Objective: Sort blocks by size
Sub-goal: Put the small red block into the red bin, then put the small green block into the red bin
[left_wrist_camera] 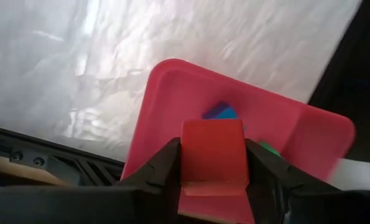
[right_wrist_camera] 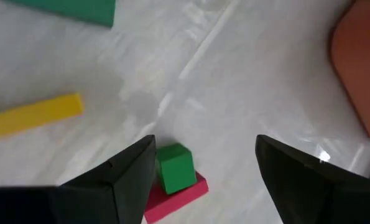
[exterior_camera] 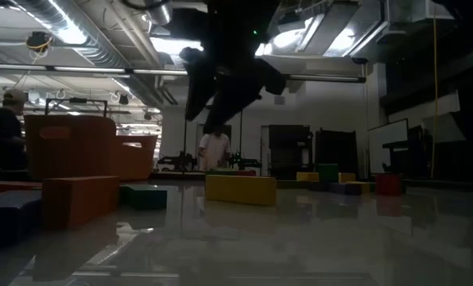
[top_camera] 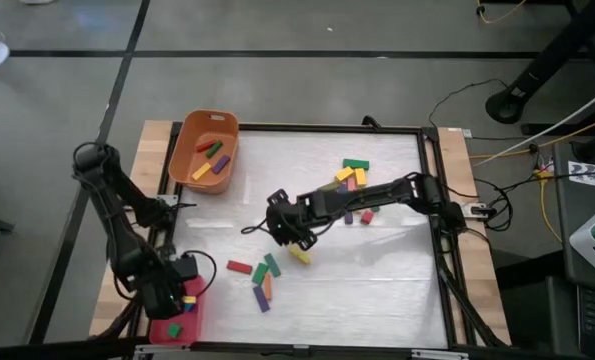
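left gripper (left_wrist_camera: 212, 180) hovering over red tray (left_wrist_camera: 172, 93) at table's near-left corner, clenching orange block (left_wrist_camera: 212, 155). right gripper (right_wrist_camera: 203, 180) hanging released mid-table over yellow block (top_camera: 299, 254); other blocks lying scattered, some sitting in orange tub (top_camera: 184, 150).

Open white mat (top_camera: 377, 285) right of the block cluster (top_camera: 261, 278); yellow bar (top_camera: 299, 254) seemingly under the right arm.

The tub (top_camera: 205, 150) was orange, the tray (left_wrist_camera: 191, 93) red; an orange block (left_wrist_camera: 212, 152) sat between dark fingers (left_wrist_camera: 166, 168); the tabletop (top_camera: 377, 290) was white
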Robot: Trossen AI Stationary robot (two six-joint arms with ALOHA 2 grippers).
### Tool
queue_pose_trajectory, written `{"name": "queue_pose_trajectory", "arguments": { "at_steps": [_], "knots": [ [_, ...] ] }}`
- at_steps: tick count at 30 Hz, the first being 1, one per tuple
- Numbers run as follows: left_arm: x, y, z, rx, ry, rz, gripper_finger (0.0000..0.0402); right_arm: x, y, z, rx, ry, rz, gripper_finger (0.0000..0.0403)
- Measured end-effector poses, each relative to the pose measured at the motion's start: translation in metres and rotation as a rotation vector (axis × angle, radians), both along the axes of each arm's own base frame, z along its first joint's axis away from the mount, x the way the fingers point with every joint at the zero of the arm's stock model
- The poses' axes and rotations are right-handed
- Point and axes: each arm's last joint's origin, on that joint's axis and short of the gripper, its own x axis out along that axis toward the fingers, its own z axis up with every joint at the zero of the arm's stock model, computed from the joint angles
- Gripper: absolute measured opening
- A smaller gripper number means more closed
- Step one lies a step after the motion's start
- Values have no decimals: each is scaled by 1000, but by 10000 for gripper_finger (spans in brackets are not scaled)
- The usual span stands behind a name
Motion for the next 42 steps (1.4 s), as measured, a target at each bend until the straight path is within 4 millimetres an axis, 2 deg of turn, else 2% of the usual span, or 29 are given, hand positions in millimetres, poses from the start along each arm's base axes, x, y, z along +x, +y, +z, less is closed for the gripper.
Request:
{"name": "queue_pose_trajectory", "arguments": {
  "at_steps": [6,11,20,25,28,32,36,42],
  "knots": [
    [4,-7,-12,48,28,-7,125,3,-11,-8,16,29,7,276],
    [6,-11,-18,63,53,43,125,6,-9,-22,23,57,16,276],
    [9,-18,-32,83,147,21,125,5,-9,-23,15,80,42,276],
    [10,-20,-38,110,165,5,125,4,-9,-42,-17,168,102,276],
    [11,-21,-40,120,160,-42,125,6,-11,-47,-52,177,102,275],
    [14,-22,-44,137,162,-23,127,7,-11,-48,-54,170,101,275],
    [17,-24,-51,156,174,-32,157,7,-11,-48,-55,163,100,275],
    [19,-28,-61,175,220,-215,196,7,-11,-48,-70,174,118,275]
  ]
}}
